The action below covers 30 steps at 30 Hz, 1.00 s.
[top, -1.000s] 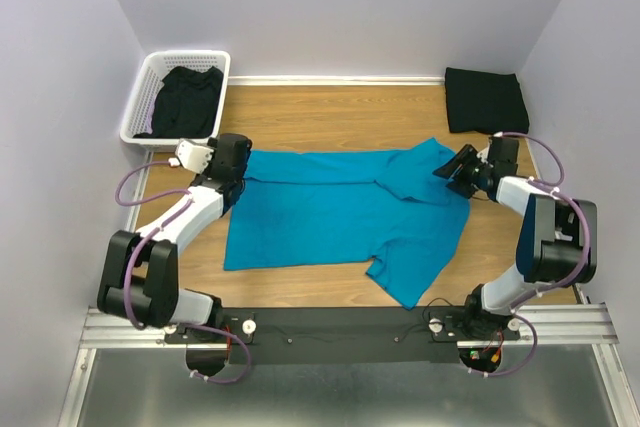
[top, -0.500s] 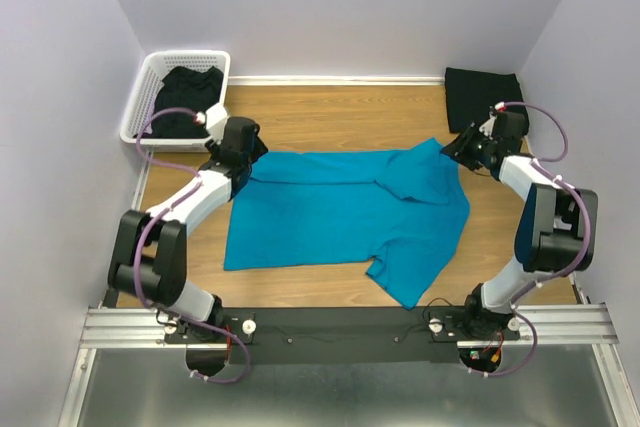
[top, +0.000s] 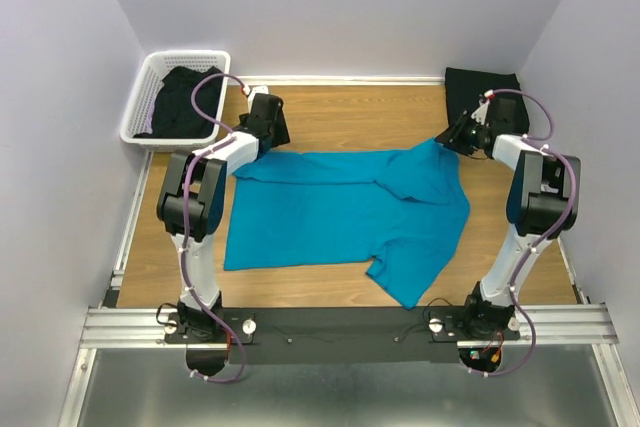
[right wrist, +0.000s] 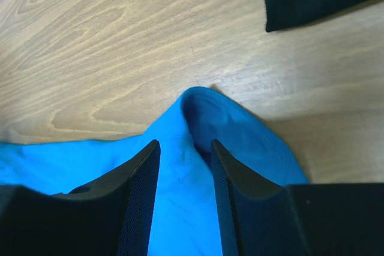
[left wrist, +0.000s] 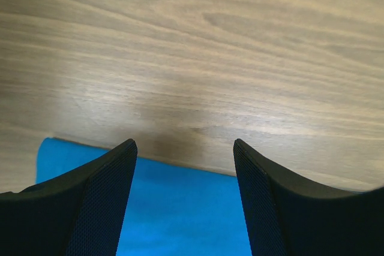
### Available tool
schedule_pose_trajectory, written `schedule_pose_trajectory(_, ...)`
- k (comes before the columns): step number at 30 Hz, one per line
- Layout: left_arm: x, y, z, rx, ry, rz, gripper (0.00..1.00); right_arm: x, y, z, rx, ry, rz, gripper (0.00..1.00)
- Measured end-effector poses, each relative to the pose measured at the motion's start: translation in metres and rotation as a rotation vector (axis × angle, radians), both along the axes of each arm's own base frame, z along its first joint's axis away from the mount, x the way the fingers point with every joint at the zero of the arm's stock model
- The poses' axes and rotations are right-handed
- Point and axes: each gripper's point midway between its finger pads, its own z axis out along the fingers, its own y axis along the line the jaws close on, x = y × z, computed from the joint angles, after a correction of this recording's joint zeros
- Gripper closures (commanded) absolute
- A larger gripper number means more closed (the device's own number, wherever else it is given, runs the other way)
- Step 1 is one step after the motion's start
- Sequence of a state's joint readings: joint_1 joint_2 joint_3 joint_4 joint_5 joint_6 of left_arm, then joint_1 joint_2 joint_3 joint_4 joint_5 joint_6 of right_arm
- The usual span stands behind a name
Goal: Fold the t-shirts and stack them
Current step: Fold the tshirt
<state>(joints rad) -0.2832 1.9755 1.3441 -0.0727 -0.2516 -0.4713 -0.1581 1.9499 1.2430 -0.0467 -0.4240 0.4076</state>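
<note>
The teal t-shirt lies flat, long axis left-right across the table.

No lettering, label, brand mark or number can be read anywhere in these views: not on the teal t-shirt, nor on the white basket beside it.

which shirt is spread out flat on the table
The teal shirt, spread open mid-table. One black shirt lies folded at the far right; the other is bunched in the basket.
</note>
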Motion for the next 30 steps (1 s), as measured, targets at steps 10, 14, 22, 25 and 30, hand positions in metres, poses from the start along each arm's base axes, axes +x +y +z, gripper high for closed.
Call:
schedule_pose_trajectory(10,-0.012,-0.002,-0.032,0.022,0.115,-0.036,0.26,0.0,0.009,-0.016,0.042,0.028,0.05,0.53)
schedule_pose_trajectory(14,-0.014,-0.002,-0.037,0.024,0.133,-0.038,0.26,-0.001,0.012,-0.017,0.051,0.028,0.068,0.67)
schedule_pose_trajectory(22,-0.016,-0.002,-0.04,0.022,0.148,-0.031,0.26,-0.008,0.016,-0.017,0.071,0.037,0.074,1.0)
schedule_pose_trajectory(25,-0.016,-0.002,-0.039,0.019,0.149,-0.028,0.26,-0.022,0.018,-0.014,0.079,0.051,0.061,1.0)
schedule_pose_trajectory(30,-0.017,-0.001,-0.04,0.012,0.156,-0.018,0.26,-0.045,0.018,0.007,0.086,0.043,0.006,0.99)
